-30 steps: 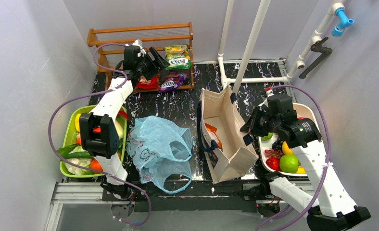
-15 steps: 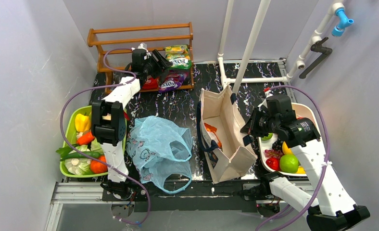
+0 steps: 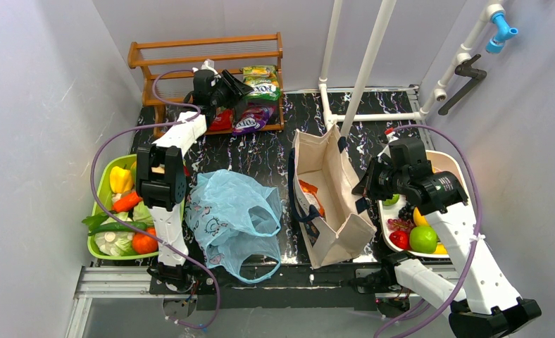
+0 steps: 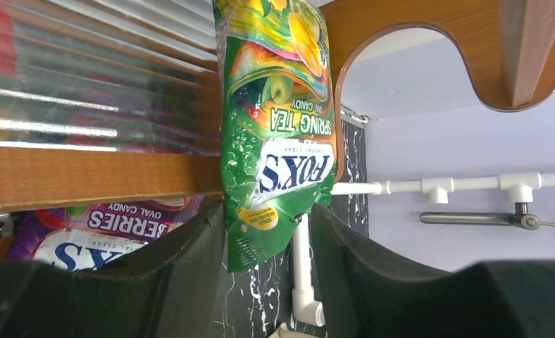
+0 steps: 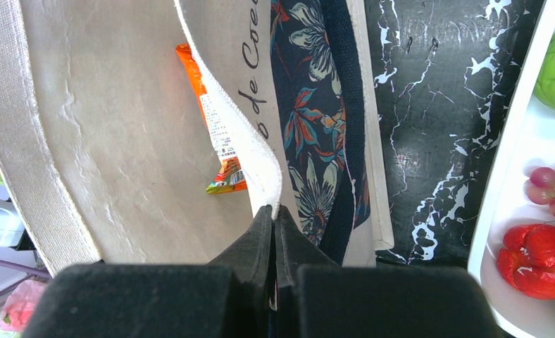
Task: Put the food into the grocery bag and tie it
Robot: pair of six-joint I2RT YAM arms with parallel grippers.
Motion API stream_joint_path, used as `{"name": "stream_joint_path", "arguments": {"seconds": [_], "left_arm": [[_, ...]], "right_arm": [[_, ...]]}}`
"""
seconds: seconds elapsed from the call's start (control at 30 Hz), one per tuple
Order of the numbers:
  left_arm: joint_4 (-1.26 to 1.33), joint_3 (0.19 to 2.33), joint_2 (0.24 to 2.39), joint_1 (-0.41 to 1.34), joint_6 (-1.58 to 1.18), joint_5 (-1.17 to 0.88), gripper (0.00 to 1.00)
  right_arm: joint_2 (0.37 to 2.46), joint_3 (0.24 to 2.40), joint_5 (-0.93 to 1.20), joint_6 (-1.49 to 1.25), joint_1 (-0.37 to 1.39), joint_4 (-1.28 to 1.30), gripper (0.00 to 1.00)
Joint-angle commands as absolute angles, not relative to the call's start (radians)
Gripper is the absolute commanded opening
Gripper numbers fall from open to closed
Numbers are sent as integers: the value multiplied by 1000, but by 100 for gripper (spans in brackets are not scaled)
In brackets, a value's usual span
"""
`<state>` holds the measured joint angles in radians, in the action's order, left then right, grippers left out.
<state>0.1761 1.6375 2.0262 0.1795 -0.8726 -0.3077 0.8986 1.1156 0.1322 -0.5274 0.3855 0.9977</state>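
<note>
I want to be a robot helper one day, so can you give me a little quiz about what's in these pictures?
1. True or false: the right pincer is wide open and holds nothing.
2. What sits between the jaws of the left pincer? A) a spoon B) a green sweets packet C) a toy car
3. Fill the gap: the orange packet lies inside the ____.
Key: 1 false, it is shut on the rim of the beige tote. 2 B. 3 beige tote.
</note>
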Motion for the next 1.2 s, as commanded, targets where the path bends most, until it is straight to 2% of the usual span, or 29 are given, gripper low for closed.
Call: {"name": "stream_joint_path", "arguments": {"seconds": [0.0, 0.17, 0.3, 0.37, 0.47, 0.63, 0.73, 0.8, 0.83, 0.87, 1.17], "left_arm": [[227, 1687, 2041, 176, -910, -335, 44], [217, 1703, 2058, 178, -919, -327, 43], [273, 1699, 2073, 178, -960, -343, 32], [300, 1723, 2093, 179, -994, -382, 29], [306, 1769, 2122, 188, -1012, -411, 34], [331, 1796, 2147, 201, -1037, -408, 37], [337, 1807, 2159, 202, -1049, -412, 29], [339, 1802, 2156, 204, -1052, -414, 16], [341, 1797, 2151, 204, -1052, -415, 4], [337, 1791, 2143, 204, -1052, -414, 0], [317, 1694, 1990, 203, -1026, -429, 0]], "right_arm": [[899, 1132, 116, -505, 384, 1048, 1], [894, 1126, 117, -504, 383, 1051, 1], [892, 1123, 116, -504, 383, 1052, 1], [893, 1124, 113, -505, 383, 1054, 1], [889, 1127, 109, -503, 383, 1062, 1], [883, 1136, 99, -502, 383, 1080, 1], [883, 1140, 95, -500, 383, 1085, 1], [881, 1140, 98, -503, 384, 1086, 1], [881, 1140, 99, -503, 384, 1086, 1], [882, 1140, 101, -504, 383, 1086, 1], [900, 1184, 81, -504, 383, 1104, 1]]}}
